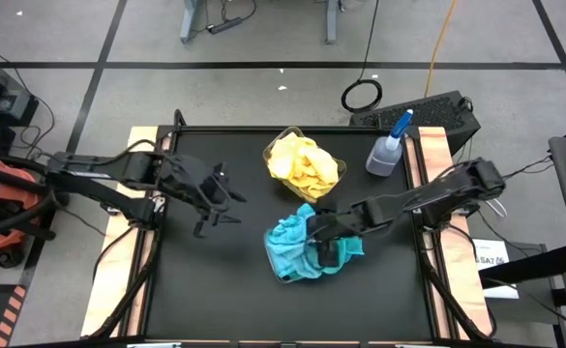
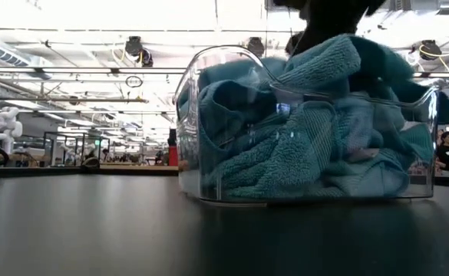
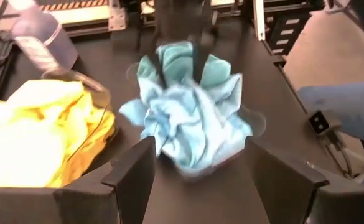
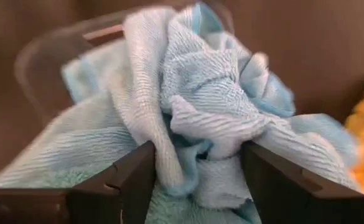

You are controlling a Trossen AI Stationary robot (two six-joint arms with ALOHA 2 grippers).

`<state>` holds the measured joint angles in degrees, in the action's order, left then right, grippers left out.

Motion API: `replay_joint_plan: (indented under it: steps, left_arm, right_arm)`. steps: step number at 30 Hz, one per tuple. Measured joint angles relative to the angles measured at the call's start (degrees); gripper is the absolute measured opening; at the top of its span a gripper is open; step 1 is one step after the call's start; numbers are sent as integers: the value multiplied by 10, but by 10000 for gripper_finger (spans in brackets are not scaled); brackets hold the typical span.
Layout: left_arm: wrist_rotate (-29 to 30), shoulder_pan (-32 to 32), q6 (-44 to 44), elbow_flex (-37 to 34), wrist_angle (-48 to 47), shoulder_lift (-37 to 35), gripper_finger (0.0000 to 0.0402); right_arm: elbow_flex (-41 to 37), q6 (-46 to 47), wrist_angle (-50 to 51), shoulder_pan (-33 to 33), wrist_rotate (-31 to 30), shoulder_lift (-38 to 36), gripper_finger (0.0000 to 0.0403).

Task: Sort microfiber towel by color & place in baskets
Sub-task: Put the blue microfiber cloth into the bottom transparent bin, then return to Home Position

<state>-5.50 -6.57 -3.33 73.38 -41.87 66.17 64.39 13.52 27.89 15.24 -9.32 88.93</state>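
The turquoise towels are soft cloth with a ribbed, looped pile, fuzzy and matt, and the yellow towels show the same fluffy, crumpled weave. Both baskets are clear, glossy plastic: the one holding the turquoise cloth has smooth walls that catch bright glints, and the other has a thin see-through rim. The worktop is black and smooth with a dull sheen, edged by strips of pale bare wood. The spray bottle is translucent plastic. The right pincer's fingers look like matt dark plastic.
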Motion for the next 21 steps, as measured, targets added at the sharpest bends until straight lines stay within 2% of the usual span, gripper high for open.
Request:
replay_joint_plan:
  steps: [10, 21]
  left_arm:
    - [89, 0, 1, 0, -90, -55, 252]
    - [142, 0, 1, -2, -101, -117, 251]
  right_arm:
    - [6, -27, 25, 18, -12, -155, 235]
    - [6, -52, 67, 48, -74, -291, 235]
